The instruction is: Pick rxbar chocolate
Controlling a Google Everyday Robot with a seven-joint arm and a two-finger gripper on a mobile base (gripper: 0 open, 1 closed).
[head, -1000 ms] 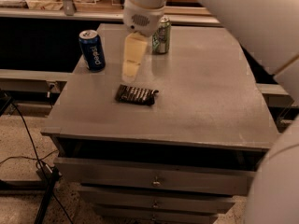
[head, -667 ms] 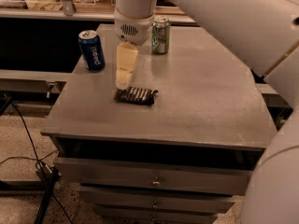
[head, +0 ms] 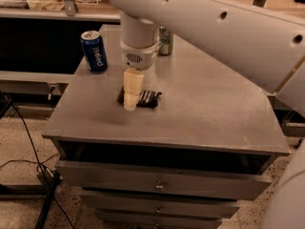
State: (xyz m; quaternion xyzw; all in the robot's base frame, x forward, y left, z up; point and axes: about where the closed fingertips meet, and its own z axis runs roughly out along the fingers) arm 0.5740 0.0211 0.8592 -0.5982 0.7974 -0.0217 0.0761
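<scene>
rxbar chocolate (head: 148, 98): flat on the counter (head: 209, 109), mid-left, left end hidden behind gripper (head: 129, 105)
gripper: pointing down at the bar's left end; jaws open or closed, cannot tell
blue can (head: 94, 51): upright, far left
green can (head: 165, 41): far edge

site: lab or workshop | evidence: grey metal drawer cabinet (head: 200, 109), floor cables (head: 26, 135) | end effector (head: 130, 103): low over cabinet top
</scene>
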